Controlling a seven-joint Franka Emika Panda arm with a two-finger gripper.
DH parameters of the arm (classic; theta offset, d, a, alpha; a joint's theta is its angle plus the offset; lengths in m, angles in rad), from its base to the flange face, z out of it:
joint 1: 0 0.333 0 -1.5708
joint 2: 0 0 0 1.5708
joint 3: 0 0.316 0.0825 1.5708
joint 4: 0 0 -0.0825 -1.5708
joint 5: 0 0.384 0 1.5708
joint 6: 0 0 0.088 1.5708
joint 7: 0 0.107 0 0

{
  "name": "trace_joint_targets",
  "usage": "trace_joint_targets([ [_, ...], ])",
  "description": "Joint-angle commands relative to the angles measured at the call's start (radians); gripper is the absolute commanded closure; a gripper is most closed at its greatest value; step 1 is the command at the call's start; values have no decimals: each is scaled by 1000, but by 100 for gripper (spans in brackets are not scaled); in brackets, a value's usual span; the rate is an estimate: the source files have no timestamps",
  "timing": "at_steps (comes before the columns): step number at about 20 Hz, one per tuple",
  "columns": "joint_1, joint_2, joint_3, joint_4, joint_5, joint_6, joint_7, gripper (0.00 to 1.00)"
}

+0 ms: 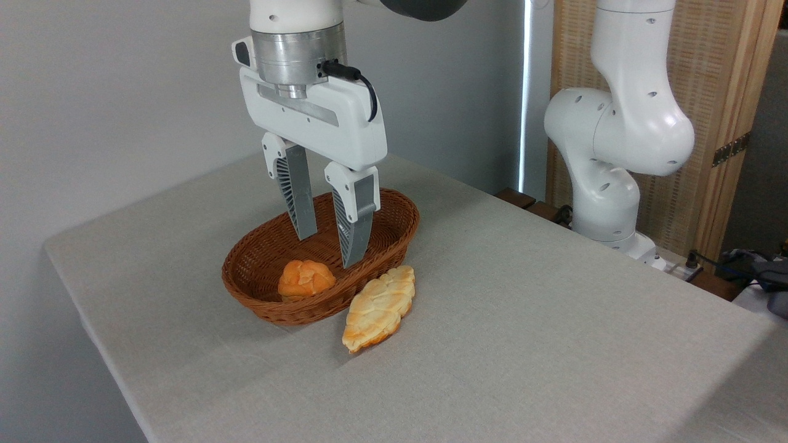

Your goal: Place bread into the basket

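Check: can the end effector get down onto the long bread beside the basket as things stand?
Probably yes. The bread lies bare on the table against the basket, nothing over it; the open end effector hangs above, empty.

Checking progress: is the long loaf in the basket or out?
Out: the bread lies on the table beside the basket.

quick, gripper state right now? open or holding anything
Gripper: open, holding nothing, fingers apart above the basket; the bread lies on the table beside the basket.
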Motion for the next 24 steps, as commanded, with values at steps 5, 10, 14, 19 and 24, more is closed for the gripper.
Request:
trace_joint_targets([
  [5,10,-7,-1,10,-31,-17,21,0],
  [10,10,-5,2,10,-29,-17,23,0],
  [14,10,-4,1,10,-29,-17,18,0],
  [19,10,24,4,4,-45,-29,8,0],
  [24,18,65,20,-45,-61,-16,-11,0],
])
